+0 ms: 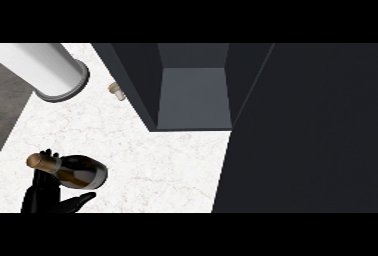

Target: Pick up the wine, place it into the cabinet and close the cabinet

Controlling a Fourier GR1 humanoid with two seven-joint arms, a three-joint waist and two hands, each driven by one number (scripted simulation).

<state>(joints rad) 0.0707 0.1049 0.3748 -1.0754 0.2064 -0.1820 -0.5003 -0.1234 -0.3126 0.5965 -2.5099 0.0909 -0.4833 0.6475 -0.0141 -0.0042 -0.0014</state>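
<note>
At lower left, the left hand is open beside the wine bottle, partly hidden behind it, above the white counter. Further right, the open cabinet shows a bare shelf; its dark door fills the right side.

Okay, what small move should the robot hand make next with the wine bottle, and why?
Probably close the fingers and thumb round the wine bottle to grip it. The left robot hand appears still open beside it at the counter's lower left, far from the shelf.
</note>
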